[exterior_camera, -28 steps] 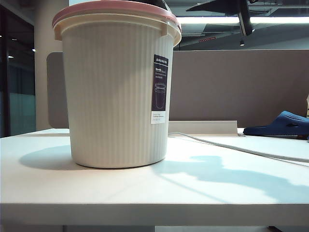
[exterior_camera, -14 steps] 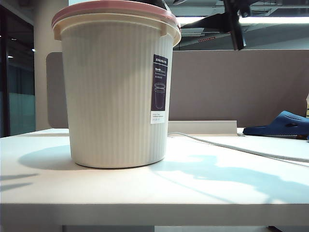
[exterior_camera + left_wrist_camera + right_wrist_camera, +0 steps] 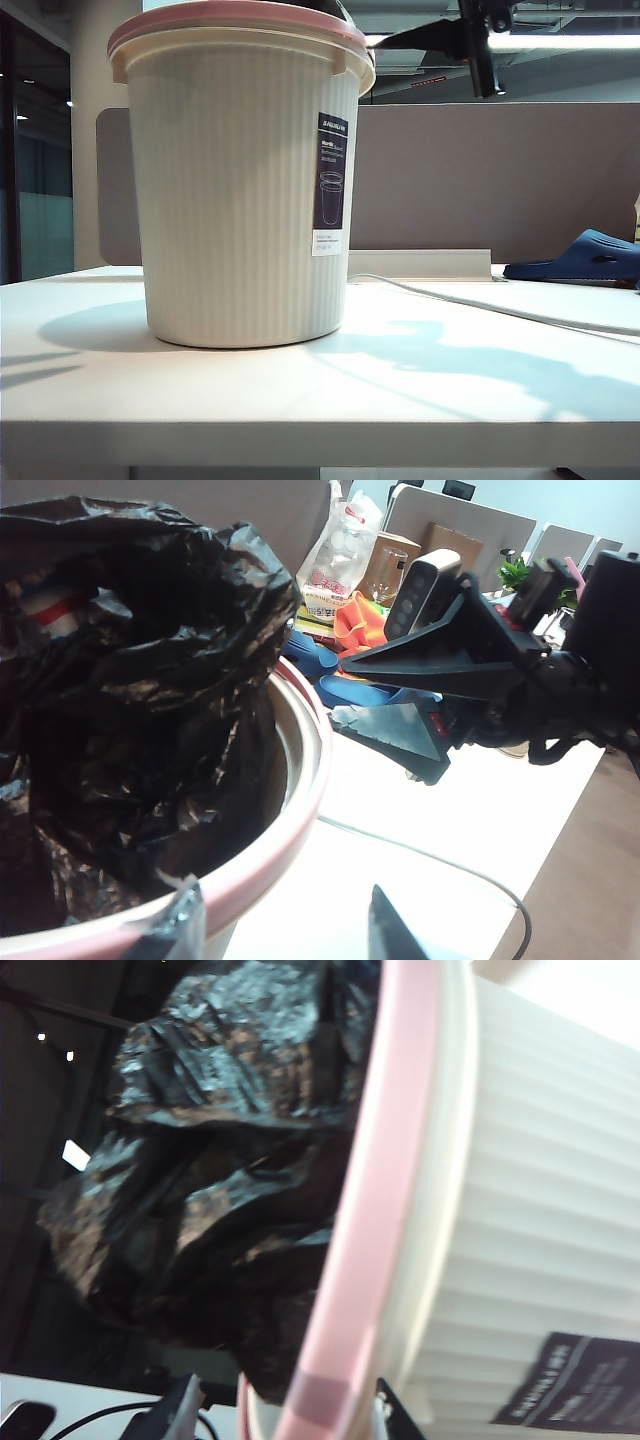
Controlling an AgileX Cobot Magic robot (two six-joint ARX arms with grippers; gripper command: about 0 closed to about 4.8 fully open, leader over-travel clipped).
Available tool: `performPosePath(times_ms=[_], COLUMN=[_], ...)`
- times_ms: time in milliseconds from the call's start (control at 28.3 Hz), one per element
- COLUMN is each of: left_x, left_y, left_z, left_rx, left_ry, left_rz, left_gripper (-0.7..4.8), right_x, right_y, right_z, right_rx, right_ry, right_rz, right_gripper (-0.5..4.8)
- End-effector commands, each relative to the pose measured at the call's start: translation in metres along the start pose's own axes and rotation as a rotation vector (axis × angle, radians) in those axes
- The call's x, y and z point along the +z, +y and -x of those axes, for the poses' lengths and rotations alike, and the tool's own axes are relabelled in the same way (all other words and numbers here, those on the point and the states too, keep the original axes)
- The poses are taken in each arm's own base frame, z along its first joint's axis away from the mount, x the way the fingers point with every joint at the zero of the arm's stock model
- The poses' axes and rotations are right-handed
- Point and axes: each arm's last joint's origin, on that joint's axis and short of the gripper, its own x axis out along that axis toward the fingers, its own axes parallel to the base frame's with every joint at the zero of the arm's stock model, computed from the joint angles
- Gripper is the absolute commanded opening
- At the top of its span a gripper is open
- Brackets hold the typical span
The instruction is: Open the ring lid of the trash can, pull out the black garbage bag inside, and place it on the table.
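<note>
1. Overhead, my right arm has swung in toward the can since a second ago, its dark silhouette now nearer the rim, and a new arm shadow lies on the desk's left edge; the trash can [image 3: 245, 190] has not shifted.
2. My right claw [image 3: 285, 1412] straddles the ring lid [image 3: 375, 1210], fingers spread either side of the pink hoop, not yet pinching it as far as I can tell.
3. My left claw [image 3: 290, 930] hangs at the rim too, fingers parted, one tip by the hoop and the other out over the desk [image 3: 400, 390].
4. I judge both claws are set to lift the lid, which sits seated on the can.
5. The black garbage bag [image 3: 130, 710] bulges from the can's mouth, untouched.
6. The can stands left of centre on the desk; its dark label [image 3: 331, 185] carries white print too small to read.
</note>
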Motion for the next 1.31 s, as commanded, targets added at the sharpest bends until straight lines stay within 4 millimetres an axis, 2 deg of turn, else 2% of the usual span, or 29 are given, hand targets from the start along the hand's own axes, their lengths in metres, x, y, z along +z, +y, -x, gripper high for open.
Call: performPosePath(times_ms=[35, 353, 1095, 1166, 1237, 1307], left_x=[0.003, 0.003, 0.000, 0.000, 0.000, 0.000], left_y=[-0.001, -0.001, -0.005, -0.005, -0.005, -0.005], left_z=[0.000, 0.000, 0.000, 0.000, 0.000, 0.000], left_rx=[-0.004, -0.015, -0.173, -0.173, -0.173, -0.173], left_ry=[-0.017, -0.012, 0.025, 0.025, 0.024, 0.022], left_rz=[-0.014, -0.012, -0.063, -0.083, -0.089, -0.117], left_gripper=[2.08, 2.08, 2.03, 1.39, 0.37, -0.07], right_x=[-0.002, -0.007, -0.003, -0.002, -0.002, -0.001], right_y=[0.005, 0.002, 0.018, 0.019, 0.020, 0.022], right_z=[-0.003, -0.011, -0.009, -0.009, -0.009, -0.009], right_rx=[0.040, 0.042, 0.191, 0.205, 0.208, 0.212], right_ry=[0.012, 0.032, -0.001, -0.008, -0.011, -0.011], right_rz=[0.005, -0.002, -0.018, -0.014, -0.018, -0.015], right_gripper=[2.21, 2.21, 2.21, 2.21, 2.21, 2.21])
